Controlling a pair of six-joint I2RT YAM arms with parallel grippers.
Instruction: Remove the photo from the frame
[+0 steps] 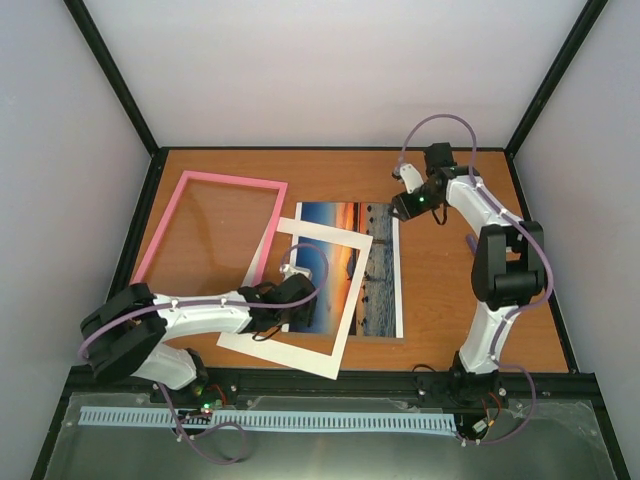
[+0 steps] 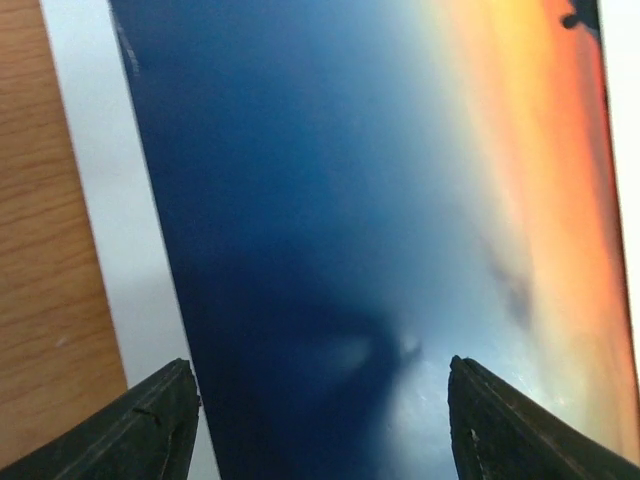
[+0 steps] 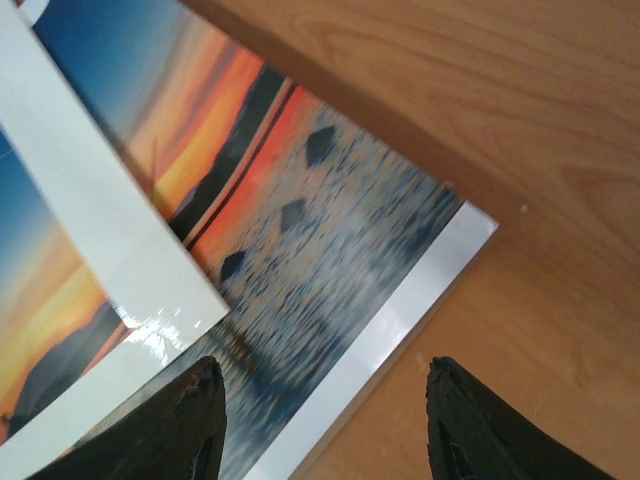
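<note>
The photo [image 1: 375, 280], a sunset print with a white border, lies flat on the table right of the frame [image 1: 232, 180], a pink rectangle lying apart with bare table showing through it. A cream mat [image 1: 280, 350] rests tilted across the photo's left part. My left gripper [image 1: 300, 290] hovers open over the mat's window; its wrist view shows the photo's blue area [image 2: 350, 200] between the fingers [image 2: 150, 430]. My right gripper [image 1: 405, 205] is open at the photo's far right corner, fingers [image 3: 180, 420] straddling the photo's white edge [image 3: 400, 320], nothing held.
Black rails and white walls enclose the wooden table [image 1: 450, 300]. In the right wrist view the mat's corner [image 3: 100, 200] overlaps the photo. The left wrist view shows a strip of the photo's white border and bare table [image 2: 40, 250] at the left.
</note>
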